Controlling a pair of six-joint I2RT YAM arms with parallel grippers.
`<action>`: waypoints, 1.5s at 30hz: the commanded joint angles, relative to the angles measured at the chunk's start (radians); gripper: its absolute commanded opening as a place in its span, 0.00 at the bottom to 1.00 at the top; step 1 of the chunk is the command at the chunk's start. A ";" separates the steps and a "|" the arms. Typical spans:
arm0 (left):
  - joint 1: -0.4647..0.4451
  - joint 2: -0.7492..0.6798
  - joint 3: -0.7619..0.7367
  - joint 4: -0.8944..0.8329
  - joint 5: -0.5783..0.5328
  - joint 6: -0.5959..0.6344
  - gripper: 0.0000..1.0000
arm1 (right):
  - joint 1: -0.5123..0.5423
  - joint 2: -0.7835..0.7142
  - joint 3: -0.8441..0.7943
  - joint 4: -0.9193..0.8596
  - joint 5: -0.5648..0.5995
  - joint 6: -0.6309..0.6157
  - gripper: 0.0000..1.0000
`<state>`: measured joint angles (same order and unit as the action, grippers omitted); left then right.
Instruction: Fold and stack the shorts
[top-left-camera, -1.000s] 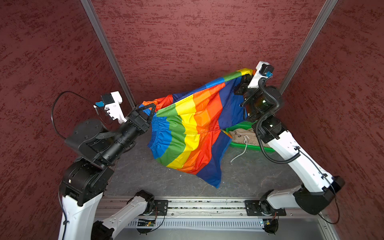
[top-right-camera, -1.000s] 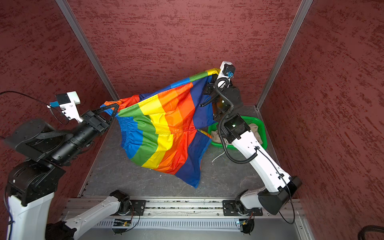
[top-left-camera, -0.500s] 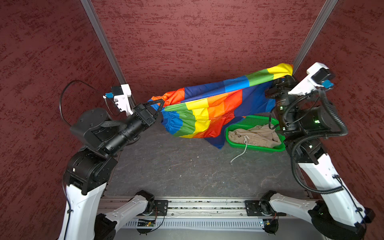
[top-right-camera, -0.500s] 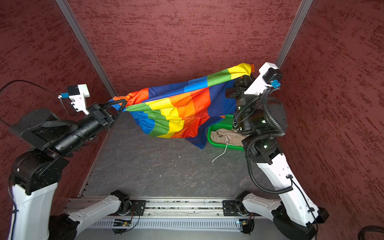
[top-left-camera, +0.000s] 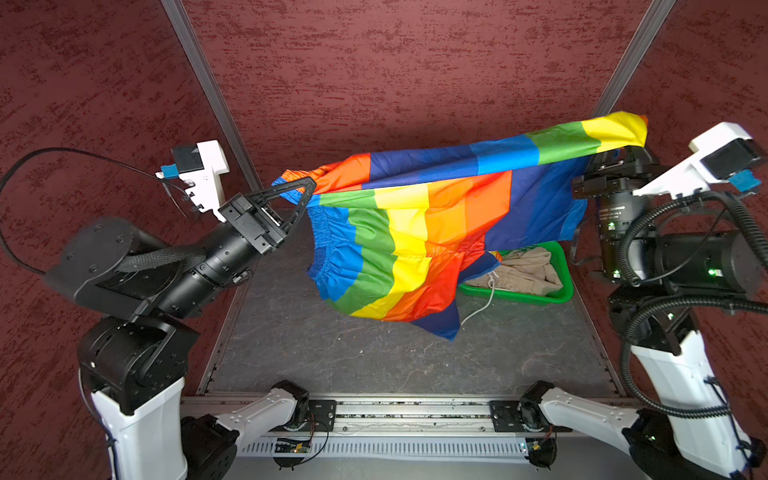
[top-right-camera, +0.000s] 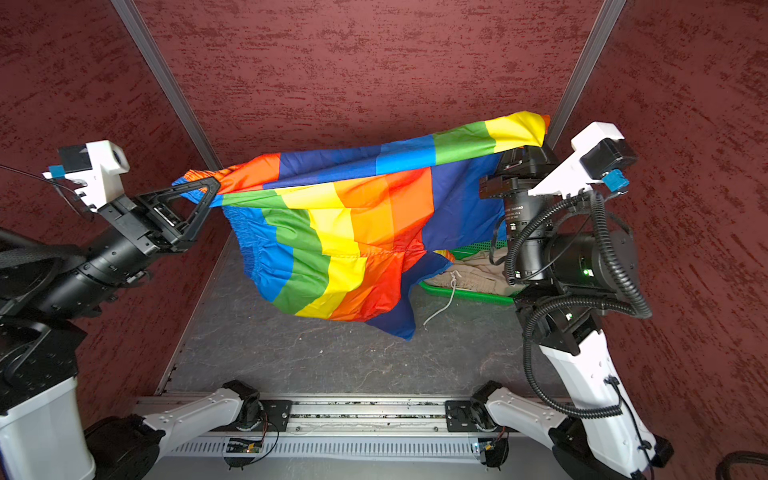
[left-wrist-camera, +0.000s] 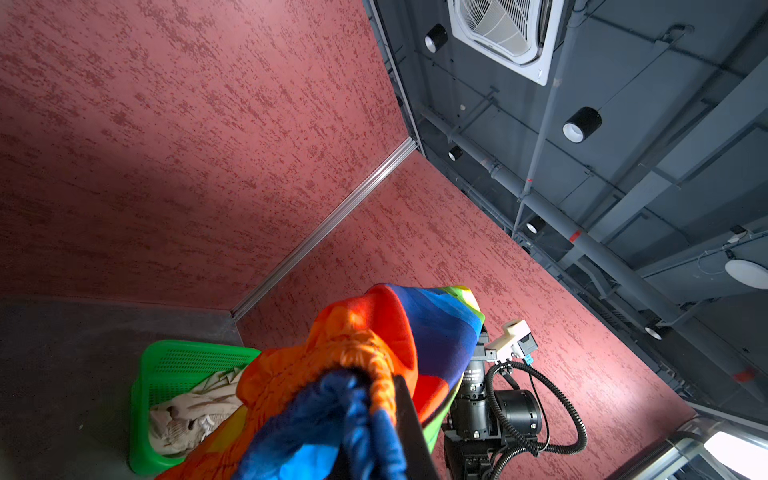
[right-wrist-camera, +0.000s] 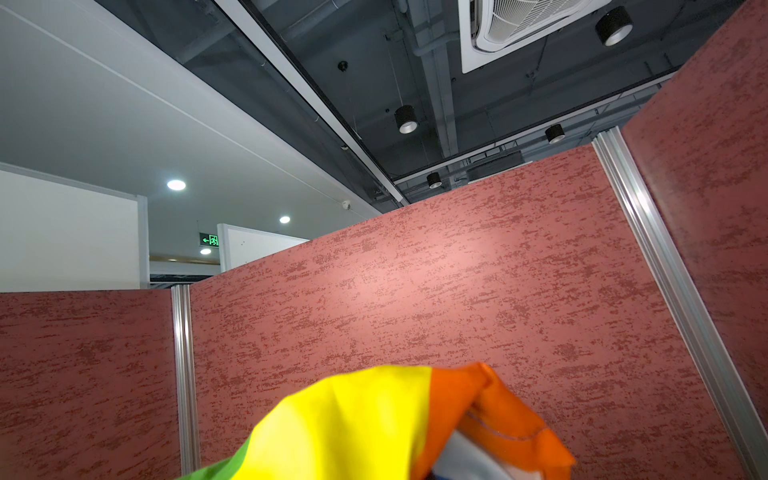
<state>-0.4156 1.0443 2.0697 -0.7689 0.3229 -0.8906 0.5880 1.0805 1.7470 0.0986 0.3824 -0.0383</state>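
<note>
Above the grey desk (top-left-camera: 332, 357), I hold the rainbow-striped shorts (top-left-camera: 415, 232) stretched in the air between my two arms, so that the thin cloth can hang open and show its shape before any fold is made. One edge runs taut from side to side. The rest sags below it, the lowest dark-blue corner hanging low toward the desk.

At the desk's far right corner stands the green basket (top-left-camera: 559, 286), with the beige shorts (top-left-camera: 523, 270) crumpled inside, waiting their turn by my reckoning.

My left end effector (top-left-camera: 306, 188) is pinched shut on the gathered waistband (left-wrist-camera: 365, 357), with orange and blue elastic bunched against its fingers (left-wrist-camera: 409, 419) in the left wrist view. My right end effector (top-left-camera: 614, 160) is raised higher, at the yellow-and-orange end. Cloth drapes over its tips and hides them, but it is closed, and the tight line of fabric suggests it has a hold there.

A white drawstring (top-left-camera: 478, 307) from the beige pair trails over the basket's rim onto the desk, where I judge it could snag when the striped pair is laid down.
</note>
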 joint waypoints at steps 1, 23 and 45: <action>0.018 -0.104 -0.067 0.004 -0.212 0.006 0.00 | -0.027 0.017 0.097 0.165 0.173 0.010 0.00; 0.373 0.021 -1.091 0.291 -0.650 0.034 0.00 | -0.174 1.395 0.663 -0.314 -0.062 0.405 0.00; 0.587 0.613 -0.647 0.225 -0.601 0.070 0.82 | -0.166 1.366 0.535 -0.334 -0.257 0.247 0.68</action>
<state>0.1814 1.7306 1.4429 -0.5022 -0.2703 -0.8406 0.3977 2.5450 2.3764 -0.1909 0.1852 0.2268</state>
